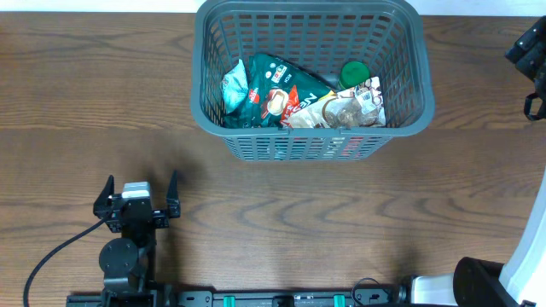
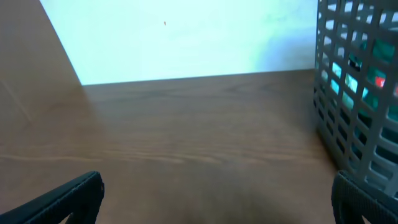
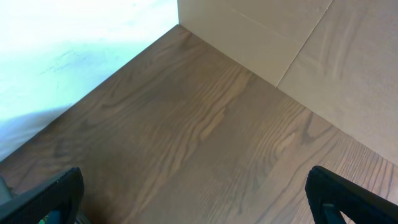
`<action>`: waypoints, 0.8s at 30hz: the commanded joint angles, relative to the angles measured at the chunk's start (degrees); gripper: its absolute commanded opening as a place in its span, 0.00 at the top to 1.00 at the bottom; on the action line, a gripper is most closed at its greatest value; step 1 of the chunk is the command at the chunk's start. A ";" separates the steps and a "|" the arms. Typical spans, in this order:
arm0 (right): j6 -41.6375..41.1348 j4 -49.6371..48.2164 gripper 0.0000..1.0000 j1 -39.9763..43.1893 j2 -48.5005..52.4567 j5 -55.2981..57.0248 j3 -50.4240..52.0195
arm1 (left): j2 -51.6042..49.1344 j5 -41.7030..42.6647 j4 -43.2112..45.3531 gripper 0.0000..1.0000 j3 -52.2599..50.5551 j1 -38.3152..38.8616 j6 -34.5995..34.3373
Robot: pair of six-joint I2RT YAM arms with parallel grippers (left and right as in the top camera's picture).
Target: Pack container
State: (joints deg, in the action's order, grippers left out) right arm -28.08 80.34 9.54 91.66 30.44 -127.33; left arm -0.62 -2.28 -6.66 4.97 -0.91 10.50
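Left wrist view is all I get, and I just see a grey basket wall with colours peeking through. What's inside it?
Observer: From overhead, the container holds three snack packets: a dark green packet, a light blue packet and a beige packet.
Operator: Anything round in there?
Observer: Yes, a green round cap shows just behind the beige packet, towards the container's right wall.
Operator: What's the other arm doing?
Observer: The right gripper is off by the table's far right corner. Its fingers are spread wide, with only bare table between them.
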 commanded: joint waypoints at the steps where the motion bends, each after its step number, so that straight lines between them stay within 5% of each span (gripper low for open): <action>1: -0.59 0.11 0.01 0.24 -0.15 0.61 0.04 | 0.52 -0.07 1.66 0.01 -0.81 0.24 -0.79; 24: -0.61 0.11 0.01 0.24 -0.15 0.61 0.04 | 0.39 -0.04 2.45 0.01 -0.81 0.24 -3.98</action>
State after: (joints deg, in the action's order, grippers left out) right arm -28.08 80.34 9.54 91.66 30.44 -127.33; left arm -0.62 -2.31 -4.16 4.95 -0.91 7.29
